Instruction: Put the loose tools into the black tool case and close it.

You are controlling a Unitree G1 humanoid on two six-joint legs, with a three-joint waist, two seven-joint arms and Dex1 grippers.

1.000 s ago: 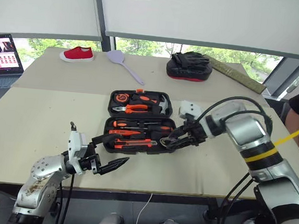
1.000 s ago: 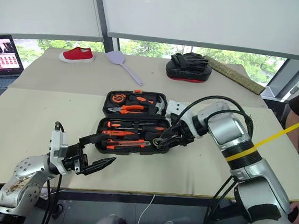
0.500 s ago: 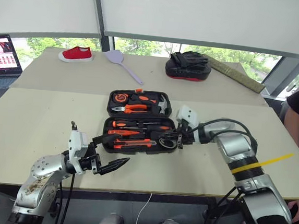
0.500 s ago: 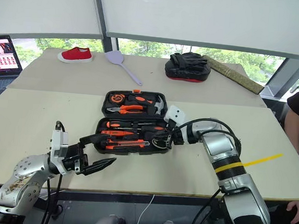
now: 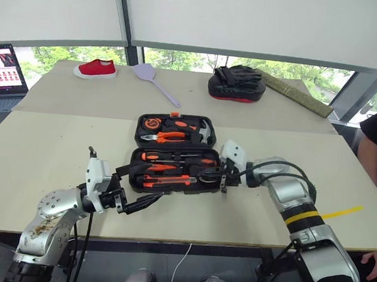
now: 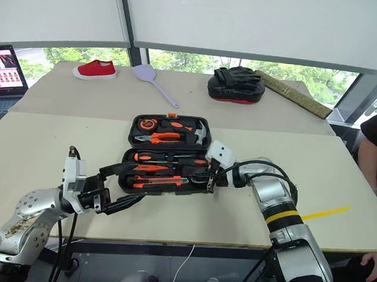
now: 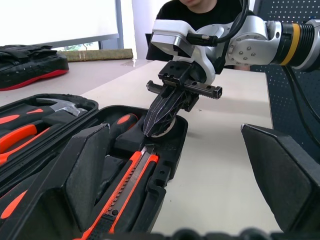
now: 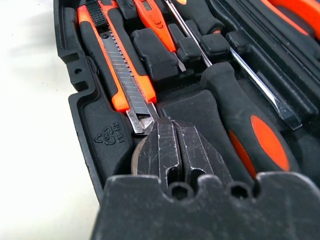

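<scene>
Bare counter lies left, right and front of the open black tool case. The right gripper, fingers pressed together, blocks the case's right end; the left gripper crowds its front-left corner.

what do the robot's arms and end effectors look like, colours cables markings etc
Both arms are silver-grey metal with black joints and loose black cables looping along them. The right arm carries a yellow tape band around the forearm and a white block at the wrist. The left arm also has a white wrist block. The right end effector and left end effector each have two black, pointed, wedge-shaped fingers.
</scene>
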